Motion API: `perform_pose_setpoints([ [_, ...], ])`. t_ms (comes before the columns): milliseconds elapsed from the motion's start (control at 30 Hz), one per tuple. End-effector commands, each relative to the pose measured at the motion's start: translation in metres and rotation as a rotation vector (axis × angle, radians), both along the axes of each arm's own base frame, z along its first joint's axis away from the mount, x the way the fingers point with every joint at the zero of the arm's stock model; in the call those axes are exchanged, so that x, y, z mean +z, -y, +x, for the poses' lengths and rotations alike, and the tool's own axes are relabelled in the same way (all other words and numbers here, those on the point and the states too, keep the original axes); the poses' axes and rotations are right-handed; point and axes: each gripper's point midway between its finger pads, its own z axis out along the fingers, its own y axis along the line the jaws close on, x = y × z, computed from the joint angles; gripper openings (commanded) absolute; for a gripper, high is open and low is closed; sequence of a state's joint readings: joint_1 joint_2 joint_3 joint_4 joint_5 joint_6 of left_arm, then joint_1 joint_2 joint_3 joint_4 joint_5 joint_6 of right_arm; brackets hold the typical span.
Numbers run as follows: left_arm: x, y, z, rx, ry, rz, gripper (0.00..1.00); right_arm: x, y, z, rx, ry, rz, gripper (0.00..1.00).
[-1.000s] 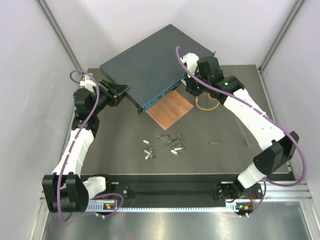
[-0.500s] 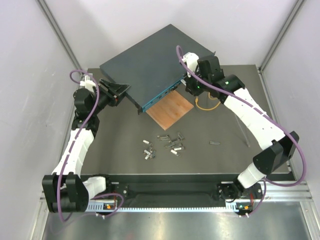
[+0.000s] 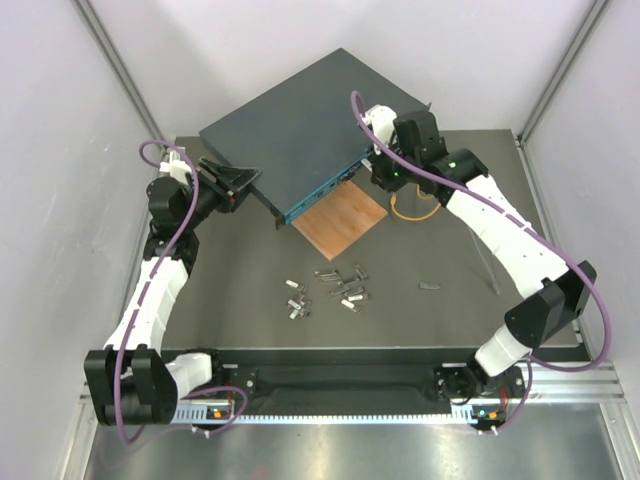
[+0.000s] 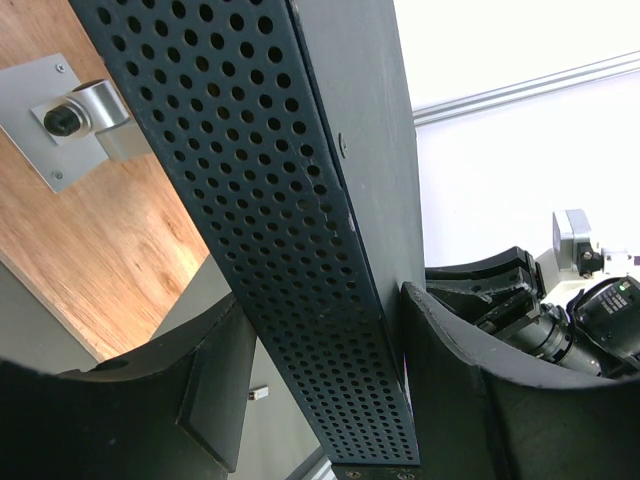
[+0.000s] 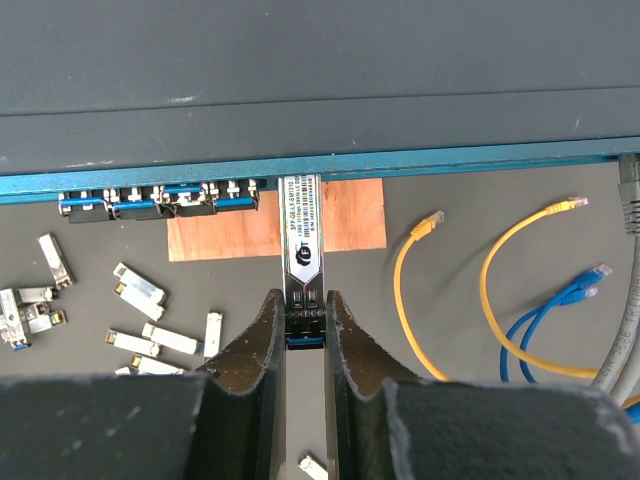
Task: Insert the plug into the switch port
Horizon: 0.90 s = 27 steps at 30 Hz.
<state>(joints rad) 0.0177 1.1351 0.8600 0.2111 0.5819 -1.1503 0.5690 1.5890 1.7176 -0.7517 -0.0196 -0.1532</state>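
The right fingers (image 5: 262, 340) pinch the plug (image 5: 300, 225) at a switch (image 5: 300, 90) port at 12 o'clock, left fingers (image 4: 215, 390) clamp the switch; tilt could jam it.

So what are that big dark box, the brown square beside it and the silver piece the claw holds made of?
The switch looks like painted sheet metal, matte dark blue-grey: its side is punched with rows of small holes. The brown board seems wood or wood-look laminate, going by the grain. The plug appears to be bare metal, silvery and faintly shiny, with a printed label.
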Motion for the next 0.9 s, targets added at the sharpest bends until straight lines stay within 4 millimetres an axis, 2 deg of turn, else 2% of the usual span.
perform_pose_setpoints([
  [0, 0.007, 0.004, -0.002, -0.014, 0.084, 0.042, 0.0, 0.043, -0.021, 0.023, 0.0, 0.149, 0.094, 0.0],
  [367, 0.004, 0.004, -0.002, -0.017, 0.076, 0.04, 0.0, 0.073, -0.012, 0.034, -0.025, 0.214, 0.127, 0.0],
  [600, 0.006, 0.004, -0.001, -0.013, 0.082, 0.043, 0.0, 0.068, -0.013, 0.035, -0.021, 0.196, 0.137, 0.0],
  [767, 0.003, 0.004, -0.001, -0.014, 0.073, 0.042, 0.0, 0.055, -0.029, 0.03, 0.049, 0.139, 0.165, 0.0],
  [867, 0.004, 0.004, -0.001, -0.016, 0.078, 0.044, 0.0, 0.046, -0.028, 0.03, 0.039, 0.126, 0.147, 0.0],
])
